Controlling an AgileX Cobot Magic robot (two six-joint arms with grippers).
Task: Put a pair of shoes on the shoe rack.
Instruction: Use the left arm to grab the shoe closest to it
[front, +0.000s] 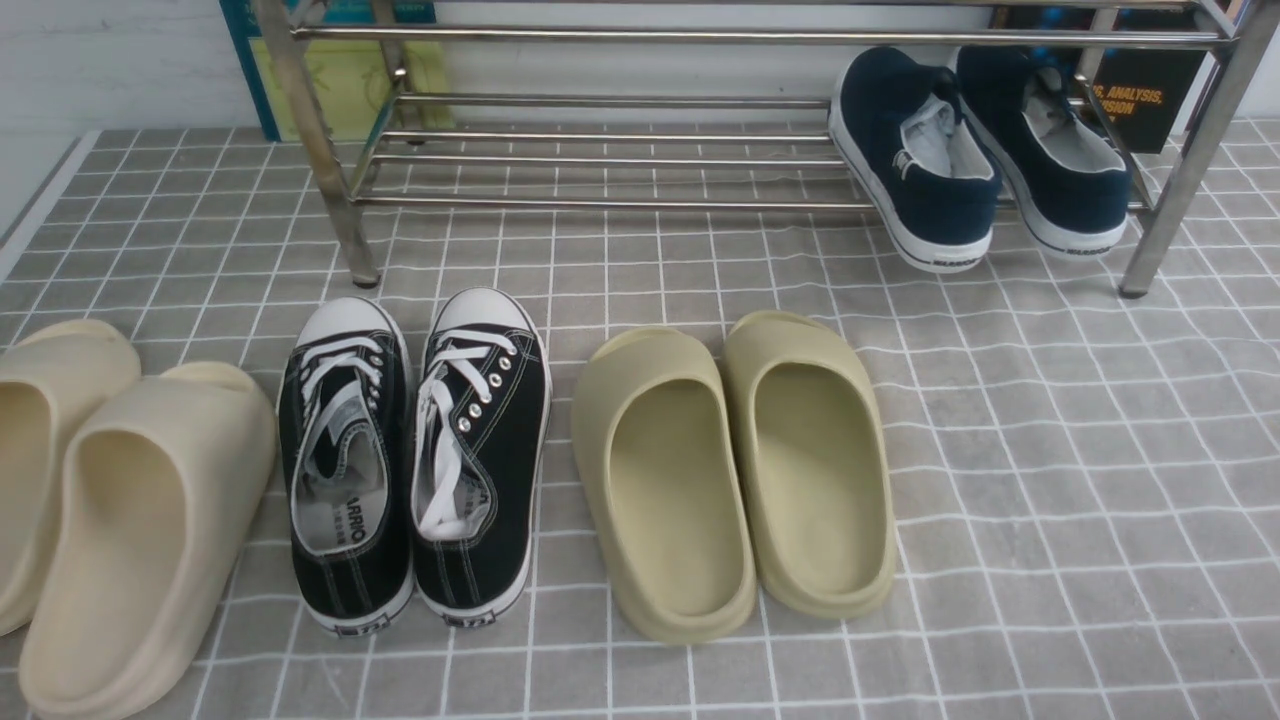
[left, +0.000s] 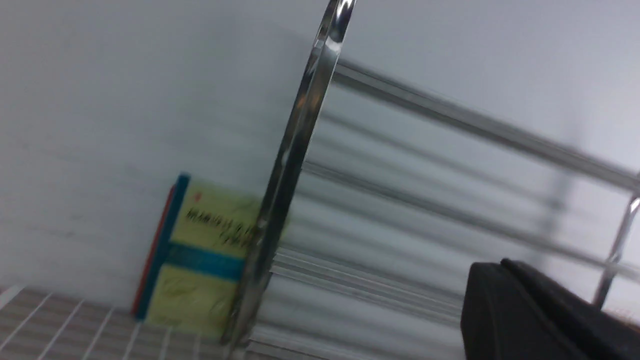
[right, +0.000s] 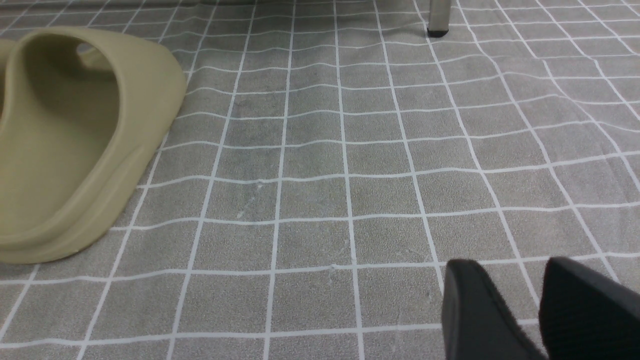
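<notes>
The pair of shoes, two black canvas sneakers (front: 345, 470) (front: 480, 455) with white laces and toe caps, stands side by side on the grey checked mat, toes toward the shoe rack (front: 600, 202). The silver rack spans the back of the front view, and its left part holds nothing. Neither gripper shows in the front view. My left gripper (left: 505, 265) is shut with nothing in it, up in the air near a rack upright (left: 295, 145). My right gripper (right: 515, 265) is open and empty, low over bare mat, to the right of an olive slide (right: 75, 140).
Two navy slip-on shoes (front: 915, 160) (front: 1050, 150) lean on the rack's right end. Olive slides (front: 660, 480) (front: 810, 460) lie right of the sneakers, beige slides (front: 130, 520) left of them. A blue-and-yellow book (front: 340, 80) leans on the wall behind the rack's left leg.
</notes>
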